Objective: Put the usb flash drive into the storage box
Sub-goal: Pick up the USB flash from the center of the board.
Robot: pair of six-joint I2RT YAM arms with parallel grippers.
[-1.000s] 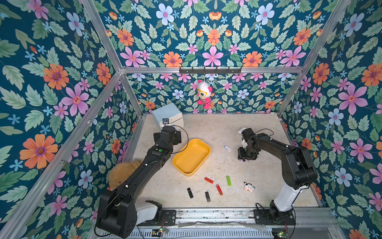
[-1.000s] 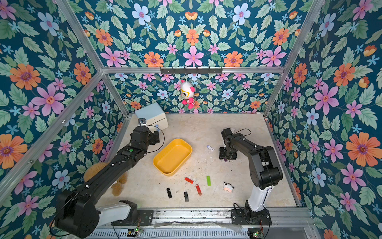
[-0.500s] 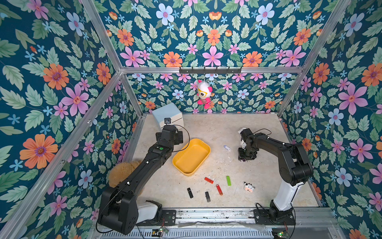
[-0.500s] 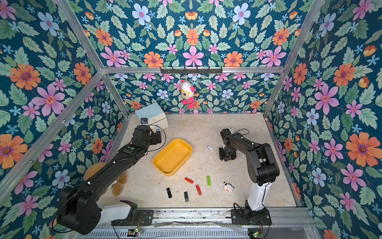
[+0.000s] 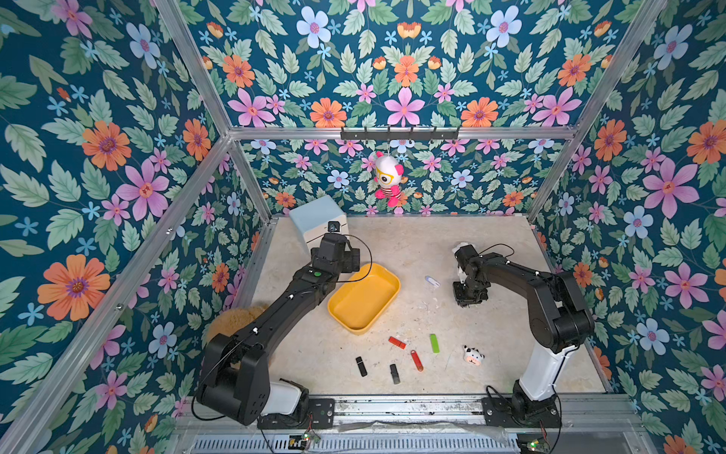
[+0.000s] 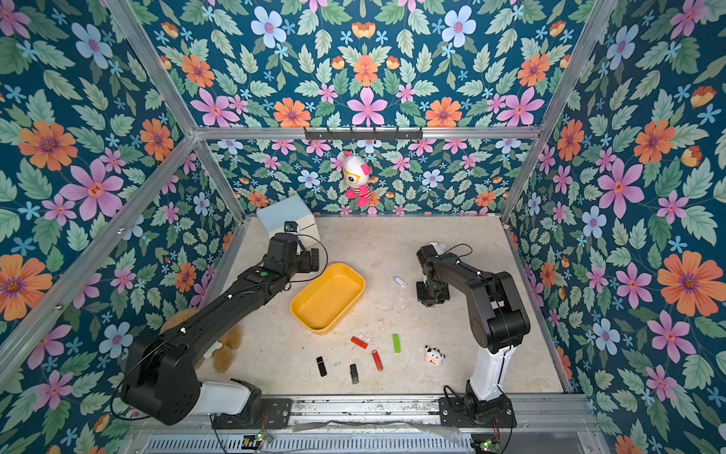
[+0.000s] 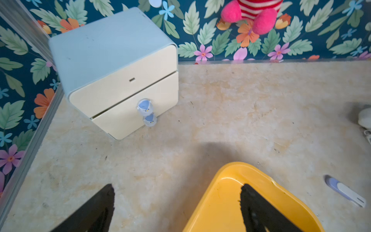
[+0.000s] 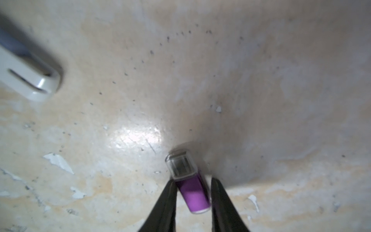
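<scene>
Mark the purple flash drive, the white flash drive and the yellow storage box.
purple flash drive (image 8: 192, 190): right wrist view, purple body.
white flash drive (image 5: 432, 281): a top view, mid-body.
yellow storage box (image 5: 363, 300): a top view, bare inner floor.

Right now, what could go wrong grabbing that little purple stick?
The purple flash drive lies slanted between the fingers of the right end effector, so it might twist or pop out when squeezed. The white flash drive lies between it and the storage box; a low carry could knock it.

We see a robot lab test cell: floral-papered walls (image 5: 98, 157) on an aluminium frame (image 5: 275, 133), two arms (image 5: 290, 298) bolted to the near rail (image 5: 412, 408).
</scene>
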